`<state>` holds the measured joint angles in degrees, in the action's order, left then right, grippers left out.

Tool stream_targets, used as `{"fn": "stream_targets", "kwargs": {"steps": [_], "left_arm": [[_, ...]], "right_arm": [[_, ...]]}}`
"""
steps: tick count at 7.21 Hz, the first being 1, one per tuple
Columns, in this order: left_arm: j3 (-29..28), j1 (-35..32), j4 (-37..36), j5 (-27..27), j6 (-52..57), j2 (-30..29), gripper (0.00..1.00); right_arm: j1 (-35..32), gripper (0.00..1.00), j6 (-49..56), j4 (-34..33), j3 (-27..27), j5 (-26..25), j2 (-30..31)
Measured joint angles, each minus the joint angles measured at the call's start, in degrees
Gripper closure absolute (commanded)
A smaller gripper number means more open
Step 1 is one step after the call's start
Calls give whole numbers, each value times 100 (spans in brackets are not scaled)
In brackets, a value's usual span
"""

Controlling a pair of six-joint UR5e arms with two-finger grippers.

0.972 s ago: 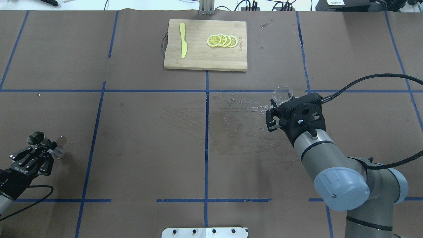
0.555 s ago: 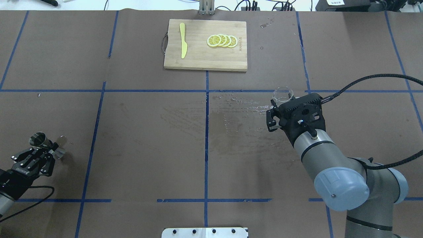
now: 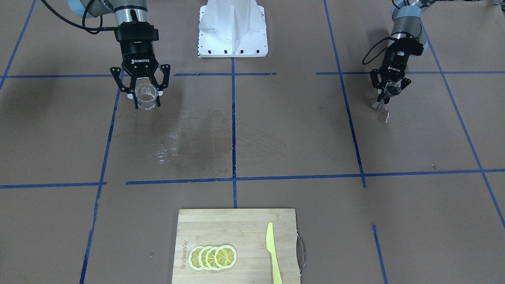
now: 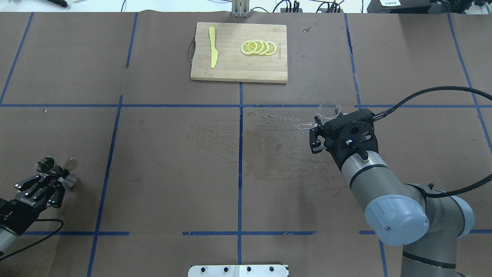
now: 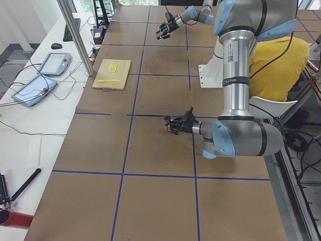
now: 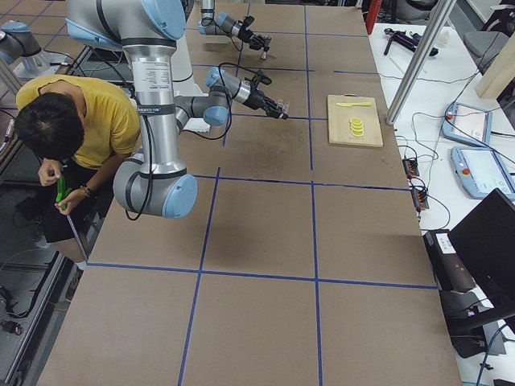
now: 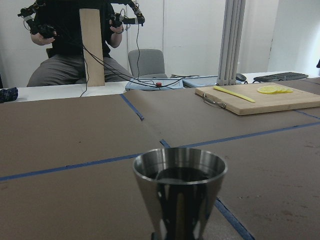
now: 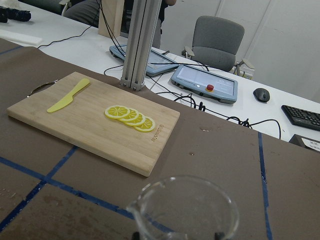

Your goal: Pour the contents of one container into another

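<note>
A small silvery jigger (image 4: 46, 166) stands upright at the table's near left, with my left gripper (image 4: 57, 177) shut around its waist. In the left wrist view the jigger (image 7: 180, 195) fills the lower middle, its inside dark; my fingers are out of frame. From the front, the jigger (image 3: 391, 90) sits between the left gripper (image 3: 388, 94) fingers. My right gripper (image 3: 146, 103) is shut on a clear glass cup (image 3: 146, 98) with a pouring lip. That cup (image 4: 328, 109) shows just beyond the right gripper (image 4: 326, 117) from overhead, and the cup (image 8: 185, 210) looks empty in the right wrist view.
A bamboo cutting board (image 4: 238, 69) at the far middle carries lemon slices (image 4: 258, 47) and a yellow knife (image 4: 212, 52). A wet patch (image 4: 276, 127) marks the brown paper left of the cup. A person in yellow (image 6: 80, 121) sits behind the robot.
My left gripper has drawn back and down a little with the jigger in it. The right arm and the glass cup have not moved.
</note>
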<state>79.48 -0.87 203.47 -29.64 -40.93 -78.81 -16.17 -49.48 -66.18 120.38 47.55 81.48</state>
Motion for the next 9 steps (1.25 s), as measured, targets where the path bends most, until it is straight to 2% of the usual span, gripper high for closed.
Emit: {"fn": "stream_targets", "kwargs": {"steps": [3,5,6,7,9], "left_arm": [[-44,37,-8,-9,-3,-3,60],[-54,48,-9,-23,-3,-9,49],[-56,53,-9,-39,-3,-10,20],[-58,56,-7,-46,-3,-11,0],[-57,55,-3,-88,-1,13,0]], "right_arm": [[0,86,0,0,3,0,-1],[0,85,0,0,6,2,-9],[0,85,0,0,7,4,-17],[0,85,0,0,6,2,-25],[0,85,0,0,5,0,-34]]}}
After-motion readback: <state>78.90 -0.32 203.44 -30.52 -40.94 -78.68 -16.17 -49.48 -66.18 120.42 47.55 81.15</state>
